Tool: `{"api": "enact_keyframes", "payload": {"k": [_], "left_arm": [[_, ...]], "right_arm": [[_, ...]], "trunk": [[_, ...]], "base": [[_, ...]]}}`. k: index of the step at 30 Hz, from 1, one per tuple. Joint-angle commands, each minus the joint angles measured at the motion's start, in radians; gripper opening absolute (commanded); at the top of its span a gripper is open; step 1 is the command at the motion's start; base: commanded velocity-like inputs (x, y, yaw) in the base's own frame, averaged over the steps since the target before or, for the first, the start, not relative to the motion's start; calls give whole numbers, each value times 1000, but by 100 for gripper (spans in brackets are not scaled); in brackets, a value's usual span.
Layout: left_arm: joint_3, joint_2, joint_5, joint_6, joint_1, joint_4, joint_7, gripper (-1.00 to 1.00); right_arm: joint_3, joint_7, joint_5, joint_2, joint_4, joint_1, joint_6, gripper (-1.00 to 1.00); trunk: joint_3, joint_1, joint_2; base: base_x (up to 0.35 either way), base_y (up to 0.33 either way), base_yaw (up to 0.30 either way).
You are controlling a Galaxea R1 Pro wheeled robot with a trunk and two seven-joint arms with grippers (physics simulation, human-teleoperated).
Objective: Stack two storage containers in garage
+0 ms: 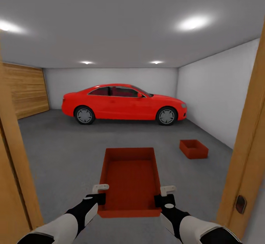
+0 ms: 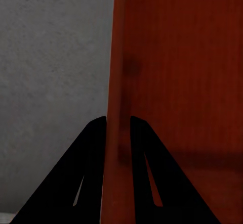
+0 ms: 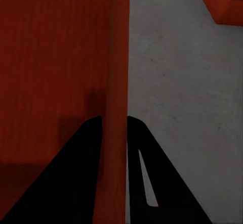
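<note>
We are carrying one storage container (image 1: 130,178), a lidless red-orange bin, in the lower middle of the head view, held out in front of us above the dark grey concrete floor (image 1: 62,155). The left tool (image 1: 100,196) is gripping the bin's left wall near its closest corner, and the right tool (image 1: 163,197) is gripping the right wall in the same way. The left wrist view is showing what the head view cannot: the two dark fingers (image 2: 86,178) are sitting on either side of the container's wall (image 2: 119,82), closed against it, with the bin's inside on one side and floor on the other. The right wrist view is showing the same clamp on the opposite wall (image 3: 116,82), one finger (image 3: 147,173) outside and one inside.

The second storage container (image 1: 193,149) is resting on the floor at the right of the head view, well apart from the carried bin; a corner of it (image 3: 225,1) is appearing in the upper right of the right wrist view.

Beyond both bins a red car (image 1: 123,104) is standing side-on before the pale back wall (image 1: 110,76). A wooden garage door (image 1: 25,93) is lining the left side, and wooden door-frame edges (image 1: 248,144) are bordering the frame. We are reading no writing or labels anywhere.
</note>
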Motion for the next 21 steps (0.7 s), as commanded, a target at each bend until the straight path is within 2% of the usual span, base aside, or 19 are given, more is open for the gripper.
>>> {"api": "enact_keyframes", "payload": {"k": [1,21], "left_arm": [[60,88,-11,-8,-1,-6,12,-100],[60,87,-11,-8,-1,-6,12,-100]], "right_arm": [[-40,5,-2,1,1,0,0,-100],[-42,6,-2,1,1,0,0,-100]], "trunk": [[-1,1,-1],[-1,1,-1]], "base": [[321,0,0],[321,0,0]]}}
